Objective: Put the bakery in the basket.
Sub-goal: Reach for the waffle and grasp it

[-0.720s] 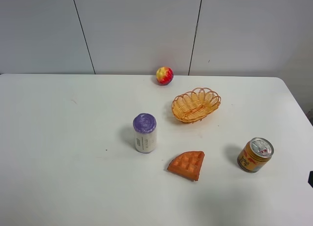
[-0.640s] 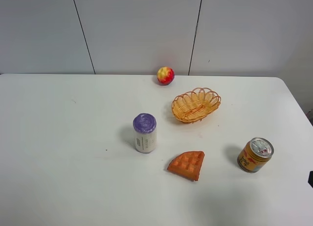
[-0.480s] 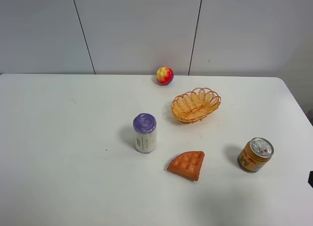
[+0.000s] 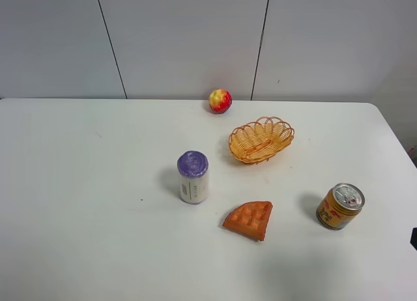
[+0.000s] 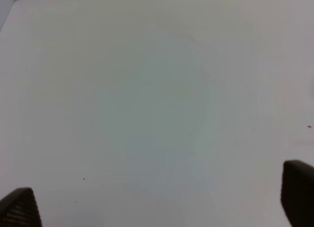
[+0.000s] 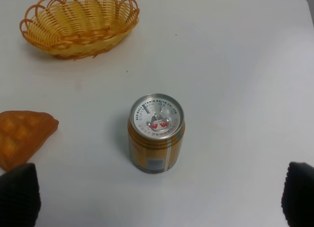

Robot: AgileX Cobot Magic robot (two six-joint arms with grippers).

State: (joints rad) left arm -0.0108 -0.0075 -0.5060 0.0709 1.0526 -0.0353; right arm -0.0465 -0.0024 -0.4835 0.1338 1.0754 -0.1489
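One waffle [image 4: 249, 219] lies flat at 6 o'clock of one basket [image 4: 260, 140], bare desk [image 4: 78, 184] between. One can [image 4: 340, 206] stands near the 3 o'clock edge, one ball [image 4: 219, 100] at the 12 o'clock edge, and one bottle [image 4: 193, 177] stands mid-desk. Spread wide: left hand [image 5: 159, 202], right hand [image 6: 158, 196].

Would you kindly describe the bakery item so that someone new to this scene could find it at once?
On the white table, look at the near side, between the purple-lidded white jar and the orange drink can. The flat orange-brown waffle wedge lies there, the only flat thing, with a grid of square dimples.
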